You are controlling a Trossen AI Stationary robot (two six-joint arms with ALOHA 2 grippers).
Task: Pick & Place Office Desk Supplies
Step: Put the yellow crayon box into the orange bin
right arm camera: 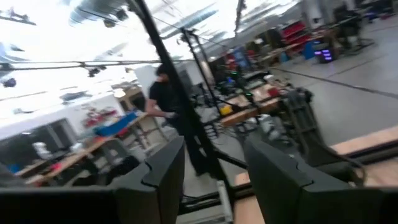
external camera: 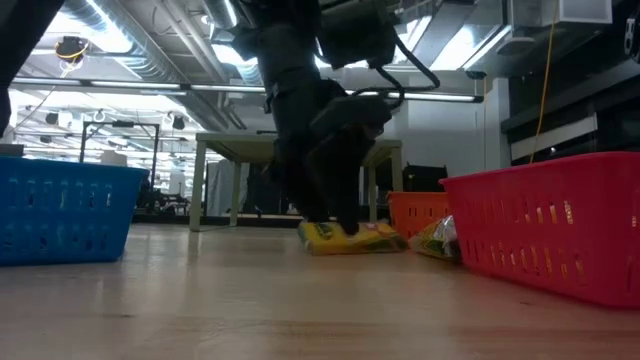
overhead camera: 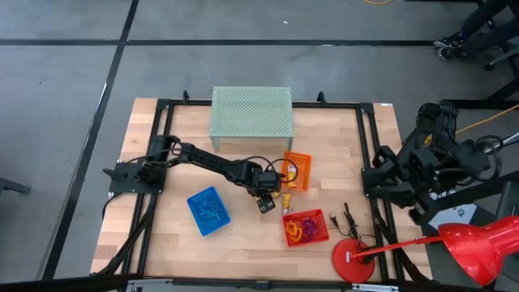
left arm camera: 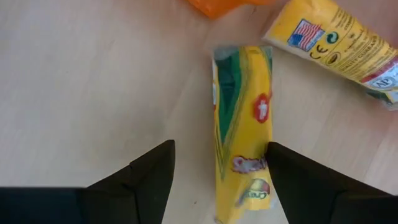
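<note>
A yellow crayon box (left arm camera: 242, 124) lies flat on the wooden table between the orange basket (overhead camera: 297, 170) and the red basket (overhead camera: 306, 228). My left gripper (left arm camera: 221, 149) is open and low over the table, pointing down, one finger on each long side of the box; it also shows in the high view (overhead camera: 266, 201). A second yellow box (left arm camera: 342, 43) lies just beyond. The red basket holds coloured loops. My right gripper (right arm camera: 214, 168) is open and empty, held high over the table's right edge (overhead camera: 422, 170). My left gripper straddles the crayon box across its length, from above. One finger (left arm camera: 292, 174) stands right at the box's long side (left arm camera: 264, 155), the other (left arm camera: 149, 174) is apart from it. I cannot tell whether the near finger touches the box, which lies flat on the table.
A blue basket (overhead camera: 208, 211) stands toward the table's near left. The pale green perforated stand (overhead camera: 251, 112) is at the far edge. A red round-based object (overhead camera: 353, 259) sits at the near right, small black items (overhead camera: 349, 217) beside it. A person (right arm camera: 165, 93) stands in the room beyond.
</note>
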